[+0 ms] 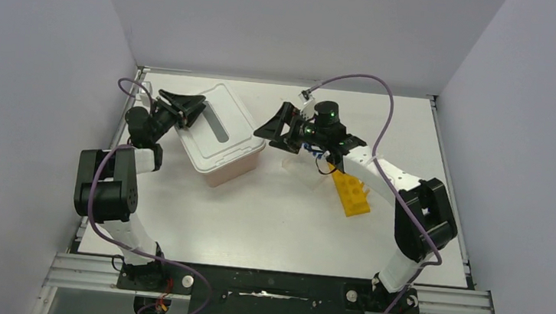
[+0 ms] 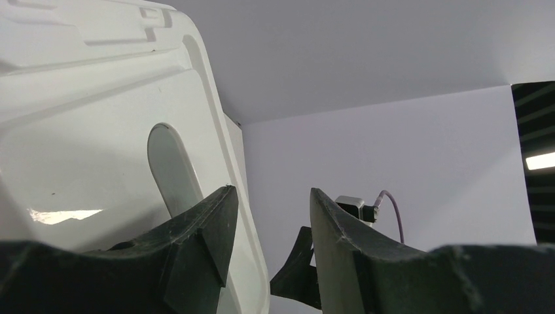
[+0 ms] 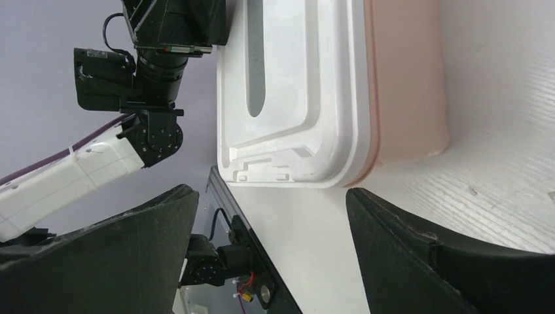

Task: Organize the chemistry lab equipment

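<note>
Left gripper (image 2: 269, 193), partly closed around the rim of the lid (image 1: 211, 144) covering the tub (image 1: 234, 170), seemingly to lift it; right gripper (image 3: 271, 193) hovers nearby, wide open, empty.

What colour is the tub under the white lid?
Pale pink tub, best seen in the right wrist view.

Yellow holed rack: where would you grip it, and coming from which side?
Probably across its narrow width at the near end, coming straight down from above. The yellow holed rack lies flat on the table, long axis running near to far, and the right arm overhangs its far end, so only the near end and long edges look clear.
</note>
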Available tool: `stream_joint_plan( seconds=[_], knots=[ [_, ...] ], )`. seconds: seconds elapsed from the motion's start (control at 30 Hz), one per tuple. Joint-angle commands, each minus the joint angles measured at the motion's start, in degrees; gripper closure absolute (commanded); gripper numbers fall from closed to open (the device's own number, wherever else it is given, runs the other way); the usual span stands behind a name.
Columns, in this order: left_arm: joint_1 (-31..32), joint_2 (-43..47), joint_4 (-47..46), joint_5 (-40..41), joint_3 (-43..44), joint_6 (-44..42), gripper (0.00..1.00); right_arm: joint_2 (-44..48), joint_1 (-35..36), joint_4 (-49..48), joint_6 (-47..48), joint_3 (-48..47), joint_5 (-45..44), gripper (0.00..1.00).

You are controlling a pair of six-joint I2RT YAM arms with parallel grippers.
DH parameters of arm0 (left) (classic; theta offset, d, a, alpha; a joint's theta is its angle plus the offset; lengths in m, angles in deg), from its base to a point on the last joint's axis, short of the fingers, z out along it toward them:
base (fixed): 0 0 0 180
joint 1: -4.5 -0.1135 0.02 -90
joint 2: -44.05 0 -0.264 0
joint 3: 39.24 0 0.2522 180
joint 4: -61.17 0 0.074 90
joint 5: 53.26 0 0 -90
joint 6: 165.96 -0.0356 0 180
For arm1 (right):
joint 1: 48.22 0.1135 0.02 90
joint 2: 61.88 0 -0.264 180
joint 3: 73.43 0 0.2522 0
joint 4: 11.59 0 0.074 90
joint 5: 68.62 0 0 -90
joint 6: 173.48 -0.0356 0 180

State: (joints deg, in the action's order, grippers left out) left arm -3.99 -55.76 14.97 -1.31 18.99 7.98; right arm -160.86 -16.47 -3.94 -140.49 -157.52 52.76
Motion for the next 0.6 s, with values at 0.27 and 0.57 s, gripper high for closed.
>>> stream_joint_plan(
  seconds=[0.27,0.57],
  knots=[
    [1.6,-0.7,-6.4,-1.4,3.4,2.6,0.56,3.4,-0.3,3.0,7.3,-4.0,-4.6,0.42],
    [1.8,1.6,-7.8,-2.3,10.2,5.3,0.56,-7.8,1.4,14.1,18.4,-22.0,-5.9,0.88]
  ],
)
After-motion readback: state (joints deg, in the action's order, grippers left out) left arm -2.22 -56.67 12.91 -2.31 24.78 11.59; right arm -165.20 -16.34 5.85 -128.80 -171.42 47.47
